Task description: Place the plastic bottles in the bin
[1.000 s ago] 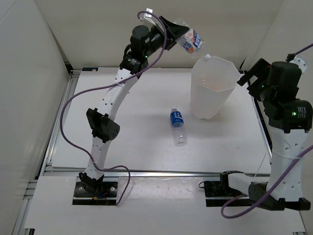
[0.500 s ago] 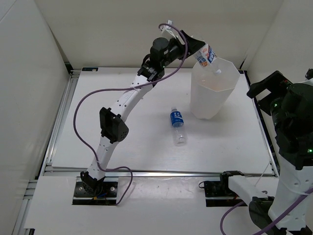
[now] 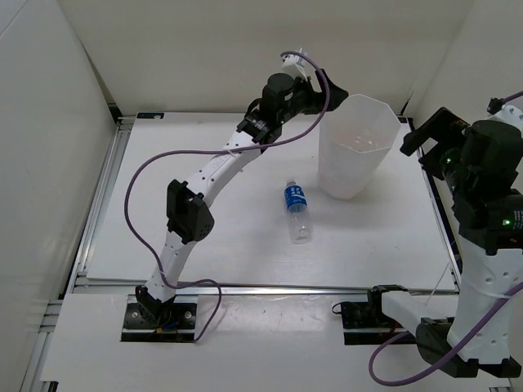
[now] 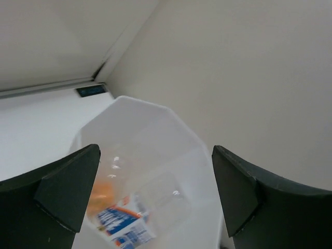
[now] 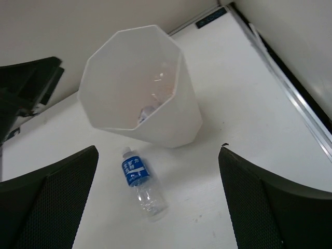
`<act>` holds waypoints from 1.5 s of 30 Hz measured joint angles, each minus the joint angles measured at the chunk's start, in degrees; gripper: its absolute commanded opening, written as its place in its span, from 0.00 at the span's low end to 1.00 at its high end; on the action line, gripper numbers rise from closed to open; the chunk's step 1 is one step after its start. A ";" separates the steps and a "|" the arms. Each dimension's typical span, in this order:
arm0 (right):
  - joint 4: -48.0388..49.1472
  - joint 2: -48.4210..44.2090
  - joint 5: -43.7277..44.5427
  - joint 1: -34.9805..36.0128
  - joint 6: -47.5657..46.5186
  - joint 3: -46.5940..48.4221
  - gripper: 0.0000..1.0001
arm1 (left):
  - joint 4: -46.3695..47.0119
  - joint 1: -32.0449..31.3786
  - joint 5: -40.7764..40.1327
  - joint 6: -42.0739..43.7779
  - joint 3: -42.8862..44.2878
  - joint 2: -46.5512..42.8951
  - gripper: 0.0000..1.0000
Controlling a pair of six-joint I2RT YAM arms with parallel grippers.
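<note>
The tall white bin [image 3: 347, 175] stands at the back right of the table. My left gripper [image 3: 331, 88] hovers at its left rim, open and empty. In the left wrist view the gripper [image 4: 155, 150] looks down into the bin [image 4: 202, 171], where the white-red-blue labelled bottle [image 4: 127, 228] lies beside an orange shape [image 4: 98, 194]. A blue-labelled bottle [image 3: 297, 211] lies on its side on the table left of the bin's foot. My right gripper [image 3: 445, 122] is raised to the right of the bin, open and empty; its view shows the bin [image 5: 171, 124] and this bottle [image 5: 141, 181] below the gripper [image 5: 157, 155].
White walls close in the table at the back and both sides. A metal rail [image 3: 261, 287] runs along the near edge, and another rail [image 5: 290, 98] along the right. The left arm [image 3: 204, 175] reaches diagonally across the table's left half.
My left gripper moved right to the bin's rim, opened and let go of the white-red-blue labelled bottle, which now lies in the bin. The right arm shifted a little.
</note>
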 measured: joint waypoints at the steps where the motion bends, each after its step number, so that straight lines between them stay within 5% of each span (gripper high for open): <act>1: 0.83 0.09 -1.86 -0.02 -0.90 -0.15 1.00 | -0.76 0.00 -1.20 2.03 -2.71 -1.62 1.00; 7: 6.16 0.37 -17.88 0.68 -5.55 -4.72 1.00 | -3.19 0.00 -11.78 12.98 -27.15 -20.41 1.00; 11: 9.01 0.81 -23.26 8.61 -7.58 -12.85 1.00 | -3.06 0.00 -22.03 15.02 -48.81 -40.52 1.00; 17: 10.34 6.93 -14.47 30.64 -8.31 -25.90 1.00 | -5.03 1.01 -31.78 14.27 -76.19 -67.38 1.00; 21: 10.32 10.21 -8.31 34.32 -6.32 -29.27 1.00 | -10.10 2.45 -30.62 12.83 -82.97 -72.70 1.00; 25: 10.60 9.31 -3.30 33.66 -5.22 -28.13 1.00 | -12.39 5.22 -16.13 10.58 -81.26 -66.93 1.00; 33: 10.69 7.45 1.36 29.09 -5.27 -14.73 1.00 | -13.68 6.49 20.74 5.64 -60.96 -29.27 1.00; 45: 10.19 1.16 2.38 19.23 -6.51 -8.92 1.00 | -27.85 2.36 19.82 4.35 -40.87 -11.69 1.00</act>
